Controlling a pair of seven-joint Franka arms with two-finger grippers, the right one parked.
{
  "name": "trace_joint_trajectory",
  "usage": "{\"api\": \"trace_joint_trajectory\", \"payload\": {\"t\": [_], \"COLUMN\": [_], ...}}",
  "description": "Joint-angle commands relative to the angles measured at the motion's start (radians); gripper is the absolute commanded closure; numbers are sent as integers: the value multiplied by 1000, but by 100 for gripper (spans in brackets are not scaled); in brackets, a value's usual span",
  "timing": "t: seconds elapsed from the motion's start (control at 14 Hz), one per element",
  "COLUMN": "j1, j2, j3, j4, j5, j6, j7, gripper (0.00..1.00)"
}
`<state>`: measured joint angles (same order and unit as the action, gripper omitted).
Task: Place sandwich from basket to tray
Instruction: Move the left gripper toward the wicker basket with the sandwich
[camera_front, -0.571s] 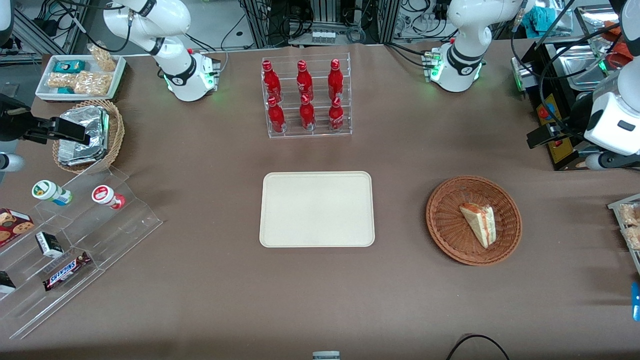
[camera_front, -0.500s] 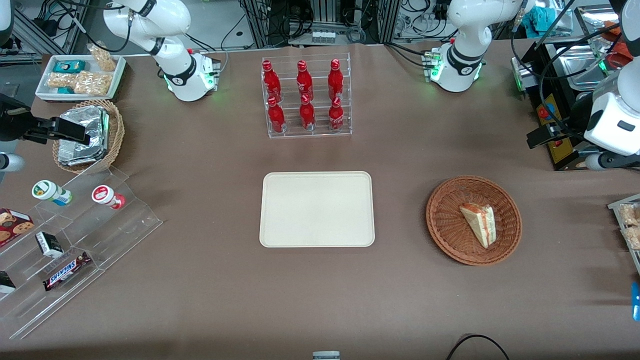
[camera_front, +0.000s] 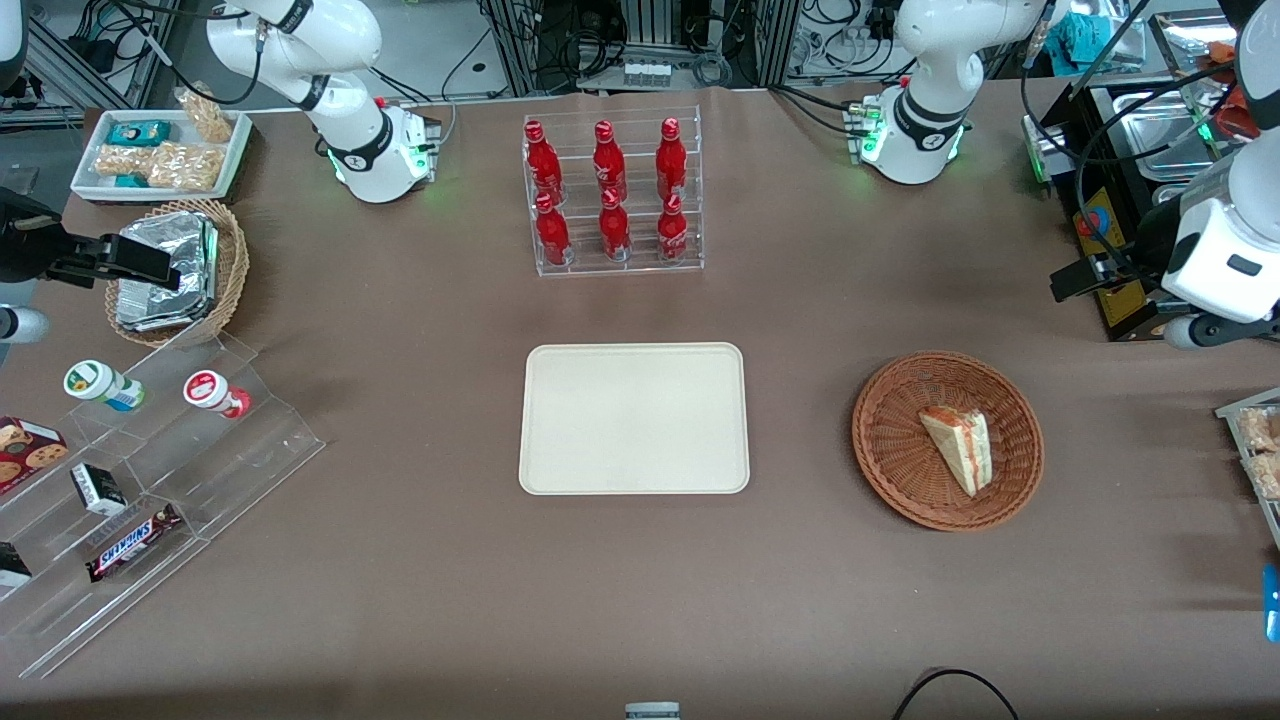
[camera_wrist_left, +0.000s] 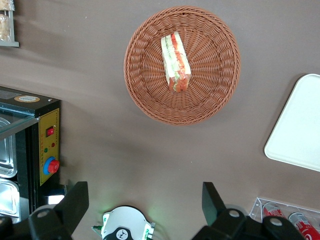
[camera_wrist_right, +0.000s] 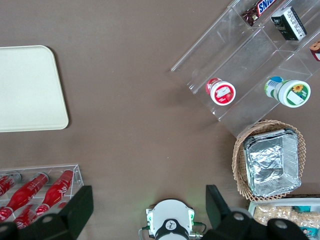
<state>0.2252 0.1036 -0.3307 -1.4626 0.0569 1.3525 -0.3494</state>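
The sandwich (camera_front: 958, 447) (camera_wrist_left: 175, 62), a pale wedge with red-orange filling, lies in the shallow reddish-brown basket (camera_front: 895, 450) (camera_wrist_left: 215, 80) toward the working arm's end of the table. The cream tray (camera_front: 633, 418) (camera_wrist_left: 300, 130) sits flat mid-table beside the basket, with nothing on it. My left gripper (camera_front: 1078, 280) (camera_wrist_left: 145, 200) hangs high above the table edge, farther from the front camera than the basket and well apart from it. It is open, with nothing between its fingers (camera_wrist_left: 75, 200).
A black control box with a red button (camera_front: 1100, 230) (camera_wrist_left: 47, 165) stands under the gripper. The arm's base (camera_front: 915, 140) and a rack of red bottles (camera_front: 612, 195) stand farther back. A foil-packet basket (camera_front: 175, 270) and an acrylic snack shelf (camera_front: 150, 470) lie toward the parked arm's end.
My left gripper and wrist have stayed in nearly the same place. The sandwich, basket and tray have not moved.
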Motion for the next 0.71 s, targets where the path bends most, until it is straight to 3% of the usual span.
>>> {"api": "trace_joint_trajectory", "payload": {"t": [0.0, 0.29, 0.64], "j1": [-4, 6, 22], "j2": [18, 62, 76], "j3": [-2, 5, 27], "j4": [13, -63, -365], "j5": [15, 15, 11], "j6": [-26, 23, 438], "j7": [-3, -54, -56], "gripper": [0, 0, 0]}}
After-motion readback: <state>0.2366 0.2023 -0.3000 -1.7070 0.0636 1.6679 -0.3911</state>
